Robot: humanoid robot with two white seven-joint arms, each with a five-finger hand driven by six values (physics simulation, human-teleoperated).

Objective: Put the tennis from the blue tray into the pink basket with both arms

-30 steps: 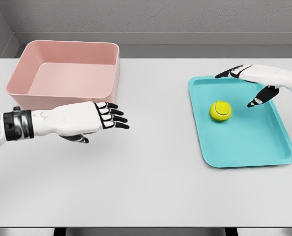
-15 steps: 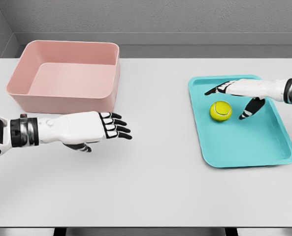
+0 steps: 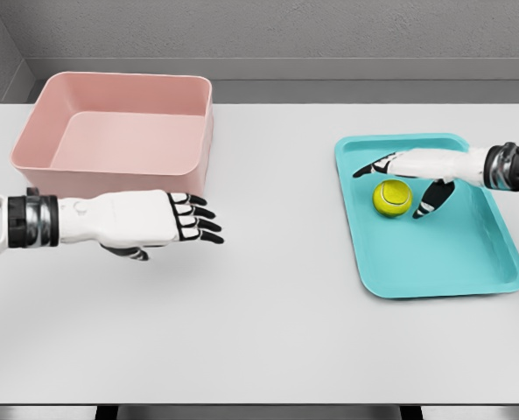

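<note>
Above the tennis ball (image 3: 392, 197), the spread fingers (image 3: 371, 166) of the right hand (image 3: 414, 171) arch over it, thumb dropped along the ball's right side; whether any digit touches the ball cannot be told. The yellow-green ball sits in the upper part of the blue tray (image 3: 434, 262), which lies on the right side of the white counter (image 3: 277, 324). At left, the left hand (image 3: 150, 219) hovers over the counter, its dark-tipped fingers (image 3: 202, 223) extended straight, lying side by side, holding nothing. Just behind it stands the pink basket (image 3: 75, 175), well apart from the tray.
</note>
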